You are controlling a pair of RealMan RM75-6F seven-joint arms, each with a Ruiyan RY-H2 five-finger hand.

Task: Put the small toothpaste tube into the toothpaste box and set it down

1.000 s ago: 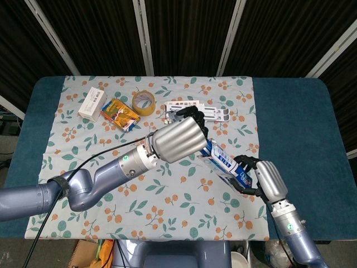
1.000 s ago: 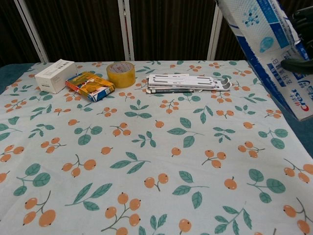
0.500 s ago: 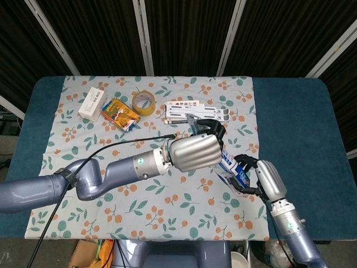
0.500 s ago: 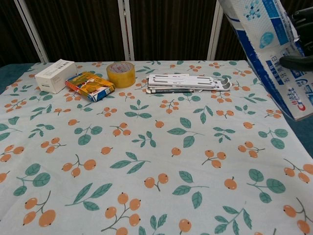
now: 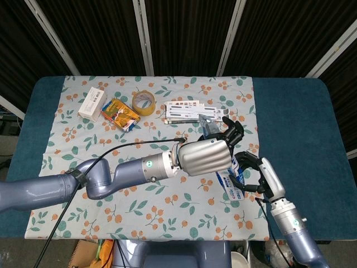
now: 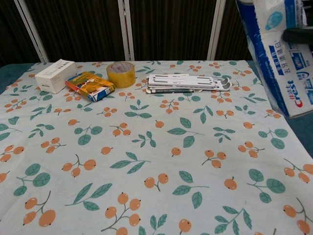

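The blue and white toothpaste box [image 5: 227,182] hangs above the right side of the table, and in the chest view the toothpaste box [image 6: 281,54] stands steeply tilted at the top right. My right hand [image 5: 261,176] grips its lower end. My left hand [image 5: 207,157] is over its upper end, dark fingers [image 5: 230,132] spread open. A dark finger [image 6: 298,35] lies across the box in the chest view. The grey-blue end of the small toothpaste tube shows beside my left hand in the head view.
Along the far side of the flowered cloth [image 5: 78,162] lie a white carton [image 5: 92,103], a yellow-orange packet [image 5: 120,113], a tape roll [image 5: 143,102] and a flat white folding stand [image 5: 195,110]. Bare blue table [image 5: 295,123] lies to the right.
My left hand has slid right and down along the box, covering more of it. The box has tipped more upright in the chest view. The right hand has kept its grip.
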